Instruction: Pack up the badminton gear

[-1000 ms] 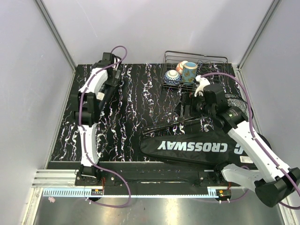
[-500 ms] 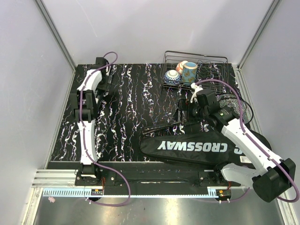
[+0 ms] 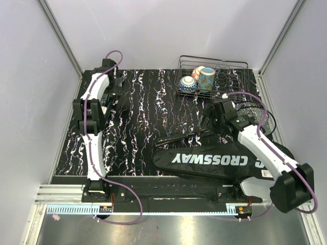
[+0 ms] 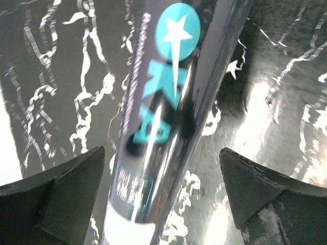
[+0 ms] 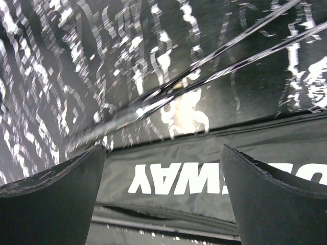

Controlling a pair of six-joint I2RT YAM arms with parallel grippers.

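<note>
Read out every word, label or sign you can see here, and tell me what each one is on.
"CROSSWAY", white capitals, on the long black bag; upside down from the top camera, with a white logo beside it.
Teal star in a circle, then teal letters, on the dark tube: too blurred to read.
Small white print lower on the tube: blurred, unreadable.

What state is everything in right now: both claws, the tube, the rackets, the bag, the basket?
left gripper: open, fingers either side of the tube, not touching.
tube: on the table, ungripped.
right gripper: open, empty, over the racket shafts.
racket shafts: on the table, outside the bag.
bag: lying flat, lettering up.
wire basket: upright, holding cups.
</note>
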